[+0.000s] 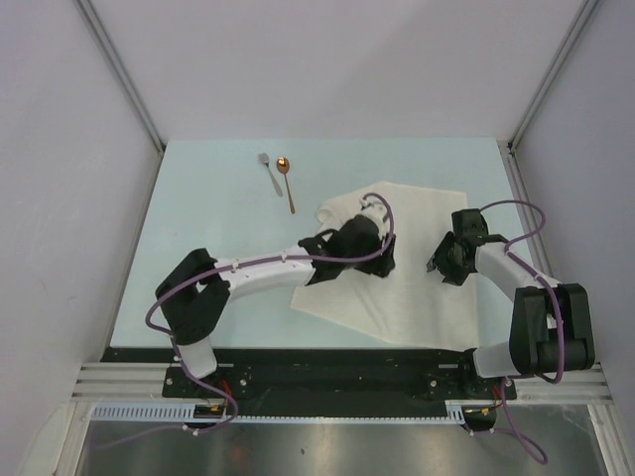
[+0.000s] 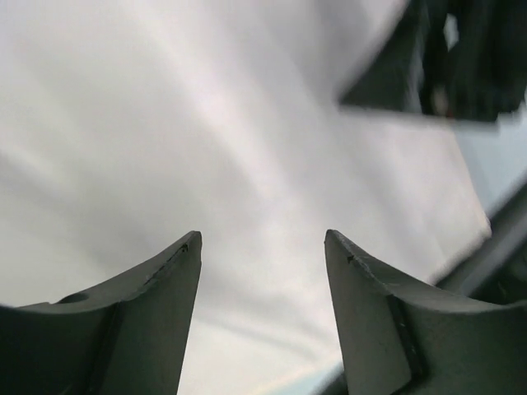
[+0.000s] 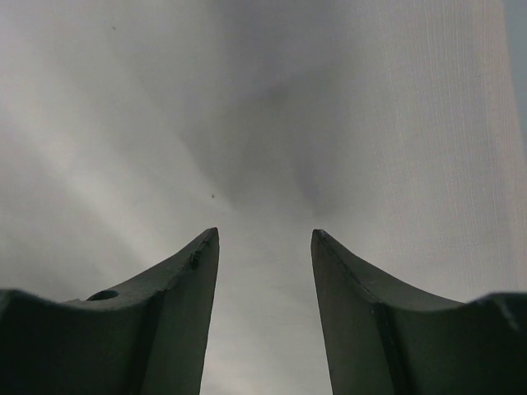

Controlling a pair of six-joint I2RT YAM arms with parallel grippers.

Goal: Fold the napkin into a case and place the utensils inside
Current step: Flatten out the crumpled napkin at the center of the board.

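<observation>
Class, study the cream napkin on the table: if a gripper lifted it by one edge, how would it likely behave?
The napkin would probably droop and drape, since it lies rumpled with soft creases. It is likely light: the right wrist view shows a thin, fine weave. Pushed, it would probably bunch up rather than slide whole.

plain cream napkin (image 1: 417,293), silver fork (image 1: 270,174), copper-bowled spoon (image 1: 288,188), pale blue table (image 1: 218,228).

One napkin (image 1: 417,213), one fork (image 1: 271,174) and one spoon (image 1: 288,183) lie on one table (image 1: 198,248).
</observation>
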